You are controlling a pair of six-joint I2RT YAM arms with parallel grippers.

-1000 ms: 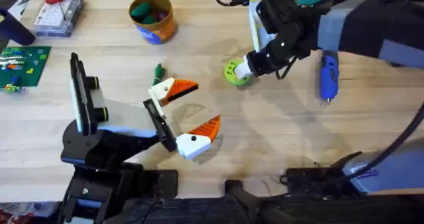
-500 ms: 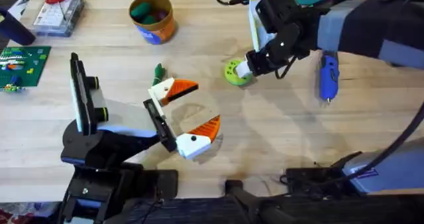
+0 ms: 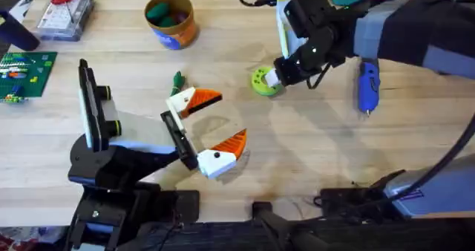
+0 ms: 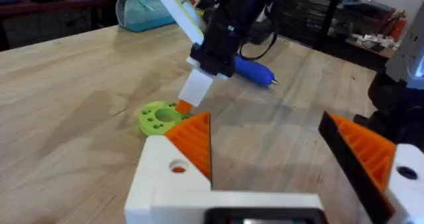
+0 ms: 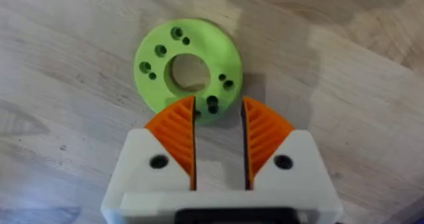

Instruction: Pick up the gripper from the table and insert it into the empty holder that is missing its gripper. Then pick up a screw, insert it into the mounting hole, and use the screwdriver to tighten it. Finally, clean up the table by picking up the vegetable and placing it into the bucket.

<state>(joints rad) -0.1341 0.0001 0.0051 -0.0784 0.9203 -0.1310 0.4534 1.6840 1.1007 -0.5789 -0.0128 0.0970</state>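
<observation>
My right gripper hovers at the edge of a lime-green ring with several holes. Its orange pads stand open by a narrow gap with the ring's rim between their tips. The blue screwdriver lies on the table to the right of that arm. My left gripper is wide open and holds nothing near the table's middle. The small dark-green vegetable lies just beyond its far finger. The orange bucket stands at the back with toy pieces inside. The screw and the holder are out of view.
A clear parts box and a green board sit at the back left. A teal container stands at the back right. Bare wooden table stretches between the two arms.
My right gripper has crept slightly left, but the green ring has not moved. The left arm has not moved.
</observation>
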